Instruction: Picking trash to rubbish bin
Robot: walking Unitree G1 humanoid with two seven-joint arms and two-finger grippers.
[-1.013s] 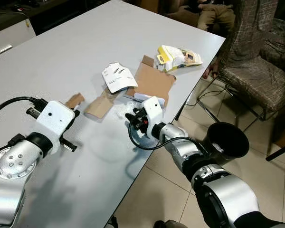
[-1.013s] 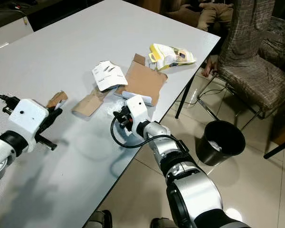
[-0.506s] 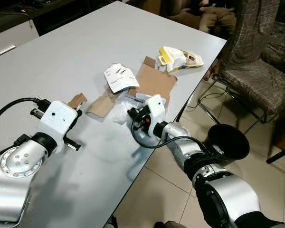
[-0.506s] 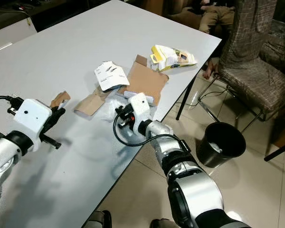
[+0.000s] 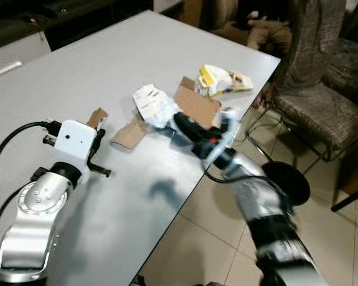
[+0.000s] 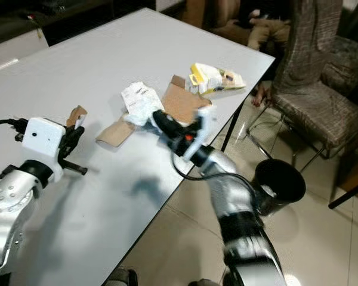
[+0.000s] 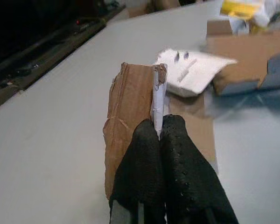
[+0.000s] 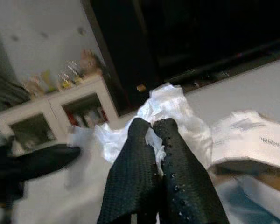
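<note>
Right gripper (image 6: 157,117) is raised above the table (image 6: 95,53), its two black fingers (image 8: 154,154) pinched tight on a crumpled clear plastic wrapper (image 8: 170,109) that bunches out past the fingertips. Just beyond that claw lies a white printed paper (image 6: 136,95), and beneath and behind it a flat brown cardboard sheet (image 6: 182,104) near the table's edge. Farther along that edge sits a yellow and white packet (image 6: 213,77). Down beside the right forearm, on the tiled floor, stands the black rubbish bin (image 6: 280,182), well apart from the claw and the wrapper.

Left gripper (image 7: 159,135) is low over the table, fingers pressed together on a small torn cardboard scrap (image 7: 130,98) with a white strip along its edge. Between the two claws lies another folded brown cardboard piece (image 6: 114,132).

A patterned chair (image 6: 313,89) stands past the table's corner, with a person's legs (image 6: 268,24) seen behind it
</note>
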